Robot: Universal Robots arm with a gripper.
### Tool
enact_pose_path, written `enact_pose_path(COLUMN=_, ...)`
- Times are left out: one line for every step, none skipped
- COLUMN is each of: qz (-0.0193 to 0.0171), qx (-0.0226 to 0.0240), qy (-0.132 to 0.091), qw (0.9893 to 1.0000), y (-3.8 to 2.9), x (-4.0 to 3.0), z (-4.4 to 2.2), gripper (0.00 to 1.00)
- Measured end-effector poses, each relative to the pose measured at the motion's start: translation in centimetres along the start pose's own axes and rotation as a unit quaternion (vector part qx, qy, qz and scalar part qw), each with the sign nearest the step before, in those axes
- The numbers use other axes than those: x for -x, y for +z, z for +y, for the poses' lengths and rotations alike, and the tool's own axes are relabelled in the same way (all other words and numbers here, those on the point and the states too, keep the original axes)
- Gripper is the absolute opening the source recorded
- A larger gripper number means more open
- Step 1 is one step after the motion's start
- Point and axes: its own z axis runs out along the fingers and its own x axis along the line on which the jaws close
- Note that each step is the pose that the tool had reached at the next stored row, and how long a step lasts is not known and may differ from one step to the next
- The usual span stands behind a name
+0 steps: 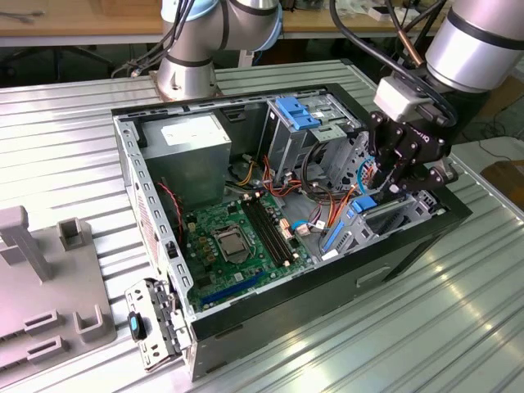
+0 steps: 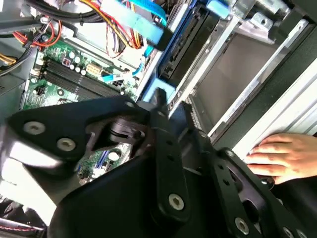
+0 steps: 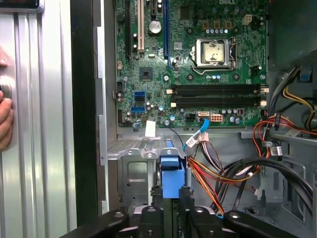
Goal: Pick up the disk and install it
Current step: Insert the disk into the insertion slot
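Hand [image 3: 171, 193] is down inside the open computer case [image 1: 270, 304], its fingers closing on both sides of the blue bracket of the disk [image 3: 172, 171]. The disk stands on edge in the metal bay beside the green board [image 3: 198, 74], among loose cables. Outside the case, a person's fingers [image 2: 270, 148] rest on the ribbed metal surface [image 1: 409, 327].

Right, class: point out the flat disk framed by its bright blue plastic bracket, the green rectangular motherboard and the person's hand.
disk [image 3: 172, 171]: first wrist view, blue bracket's end tab.
motherboard [image 3: 184, 73]: first wrist view, its bare green surface.
hand [image 2: 282, 153]: second wrist view, back of the hand.
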Motion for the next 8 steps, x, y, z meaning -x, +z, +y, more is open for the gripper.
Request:
enact_pose_path(qz=0.0000, qx=0.0000, qy=0.000, qw=1.0000, y=0.06, x=0.01, z=-0.58, gripper=0.18)
enact_pose_path(qz=0.0000, qx=0.0000, qy=0.000, qw=1.0000, y=0.12, x=0.02, z=-1.03, gripper=0.12)
enact_pose_path(qz=0.0001, qx=0.0000, qy=0.000, qw=1.0000, y=0.15, x=0.03, z=-1.41, gripper=0.12)
enact_pose_path(qz=0.0001, qx=0.0000, qy=0.000, qw=1.0000, y=0.21, x=0.04, z=-1.85, gripper=0.12)
enact_pose_path(qz=0.0001, qx=0.0000, qy=0.000, qw=1.0000, y=0.26, x=0.05, z=-2.33, gripper=0.11)
enact_pose_path(qz=0.0000, qx=0.0000, qy=0.000, qw=1.0000, y=0.34, x=0.07, z=-2.97, gripper=0.11)
enact_pose_path(qz=0.0001, qx=0.0000, qy=0.000, qw=1.0000, y=0.34, x=0.07, z=-2.97, gripper=0.11)
enact_pose_path(qz=0.0001, qx=0.0000, qy=0.000, qw=1.0000, y=0.34, x=0.07, z=-2.97, gripper=0.11)
